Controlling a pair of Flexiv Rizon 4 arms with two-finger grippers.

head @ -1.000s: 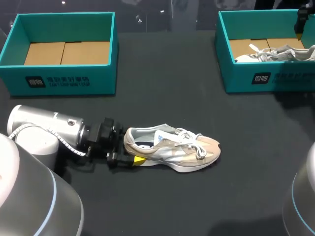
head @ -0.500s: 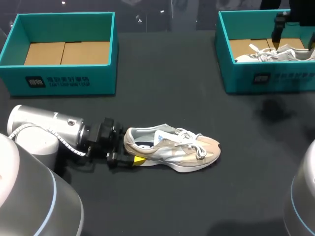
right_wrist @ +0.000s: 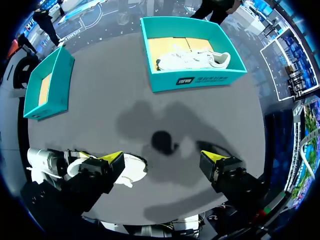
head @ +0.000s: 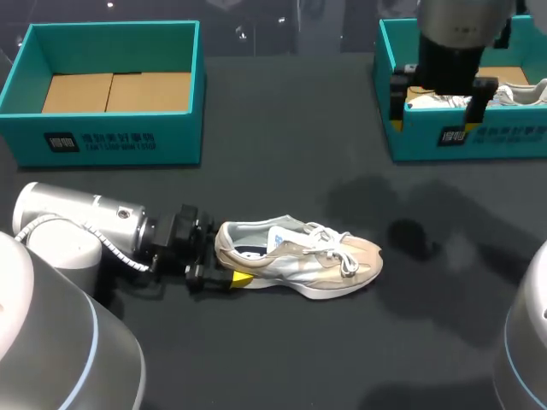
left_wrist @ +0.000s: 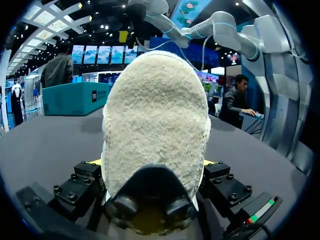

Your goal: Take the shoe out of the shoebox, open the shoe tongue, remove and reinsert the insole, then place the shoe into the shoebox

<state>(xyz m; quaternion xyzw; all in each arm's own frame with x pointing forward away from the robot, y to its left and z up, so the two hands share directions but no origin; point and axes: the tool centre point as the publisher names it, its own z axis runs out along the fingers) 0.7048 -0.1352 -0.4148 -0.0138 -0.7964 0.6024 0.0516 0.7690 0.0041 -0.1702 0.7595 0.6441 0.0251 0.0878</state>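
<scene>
My left wrist camera is filled only in the middle by the fuzzy cream heel of the shoe [left_wrist: 157, 115]. Slivers of yellow show on either side of it. My left gripper [head: 215, 263] is clamped on that heel. The shoe stands on its sole on the table [head: 282, 171], between the two boxes and nearer me, toe to my right. It is beige and white with white laces. My right gripper [right_wrist: 162, 159] hangs high above the table, fingers spread wide around nothing. Its arm covers part of the right shoebox [head: 427, 141], half hiding a second shoe [head: 521, 92].

Left hand [head: 221, 259] fingertips mostly hidden behind shoe [head: 299, 260] heel, second shoe [head: 520, 90] partly covered by right arm [head: 453, 43]
</scene>
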